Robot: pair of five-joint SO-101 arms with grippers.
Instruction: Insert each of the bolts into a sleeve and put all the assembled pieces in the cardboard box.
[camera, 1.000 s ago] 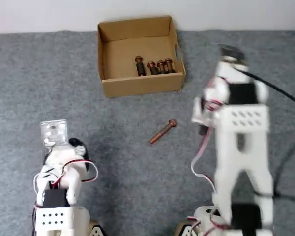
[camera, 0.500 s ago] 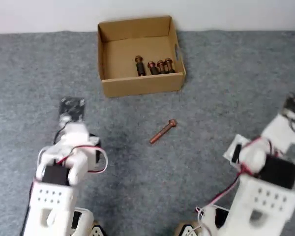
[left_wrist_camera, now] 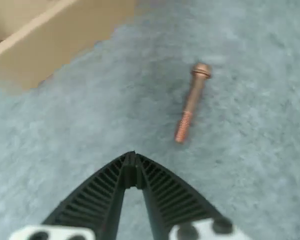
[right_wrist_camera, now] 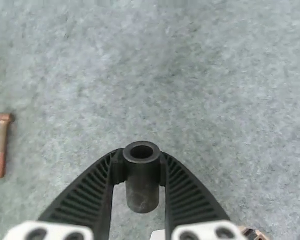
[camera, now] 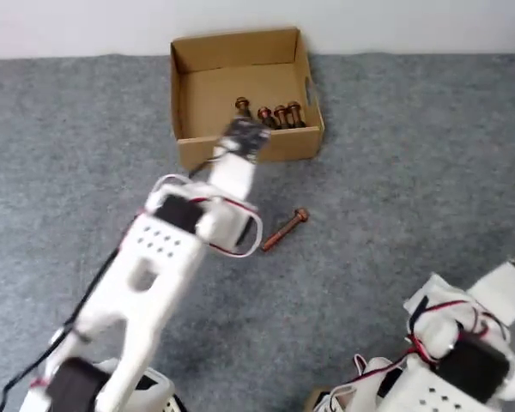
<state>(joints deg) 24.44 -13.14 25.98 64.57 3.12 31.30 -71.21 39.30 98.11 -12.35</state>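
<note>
High view: bolt (camera: 285, 229) loose on bench (camera: 412, 172), near side of cardboard box (camera: 249, 148). Left wrist: left tool (left_wrist_camera: 131, 159) pressed together, empty; we reckon closed tips could roll bolt away. Right wrist: right tool (right_wrist_camera: 141, 156) pinching sleeve (right_wrist_camera: 141, 187); tilt could jam insertion.

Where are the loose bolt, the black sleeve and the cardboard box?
bolt (camera: 283, 231): high view, the middle of its shank.
sleeve (right_wrist_camera: 142, 187): right wrist view, its dark side wall below the open end.
cardboard box (camera: 293, 144): high view, its front wall.
</note>
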